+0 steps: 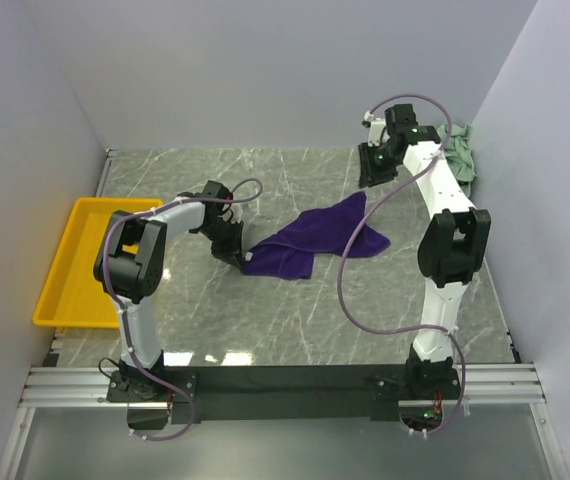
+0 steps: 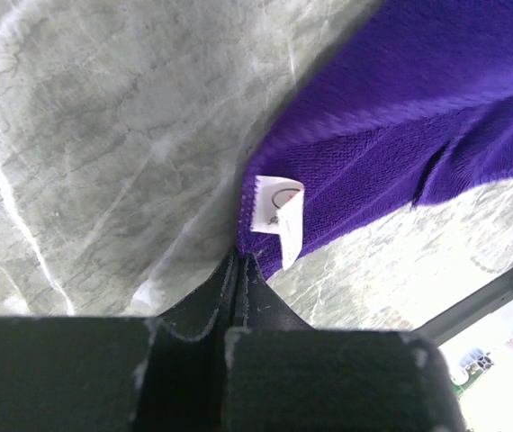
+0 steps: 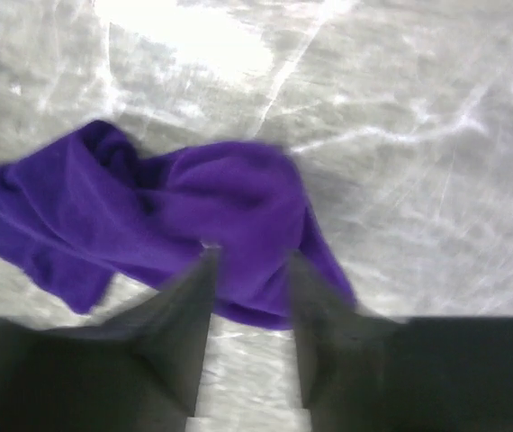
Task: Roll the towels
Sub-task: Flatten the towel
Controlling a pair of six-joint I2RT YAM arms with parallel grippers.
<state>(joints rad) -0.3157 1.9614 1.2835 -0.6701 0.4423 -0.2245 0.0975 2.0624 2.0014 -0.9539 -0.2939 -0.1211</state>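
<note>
Purple towel (image 1: 310, 238) lies crumpled at frame centre on the counter (image 1: 265, 320); mint towel (image 1: 462, 155) is bunched at upper right. Left end effector (image 2: 241, 259) is pinched on the purple corner; right end effector (image 3: 252, 256) is parted, empty. Recommend drawing the cloth flat before rolling.

Walls: plain pale walls (image 1: 285, 70) were seen at back, left and right | Surface: a grey marble-veined table top (image 1: 295, 310) was brightly lit, with glare (image 1: 233, 356) reflected near the front | Near edge: aluminium rails (image 1: 285, 381) were mounted crosswise.
</note>
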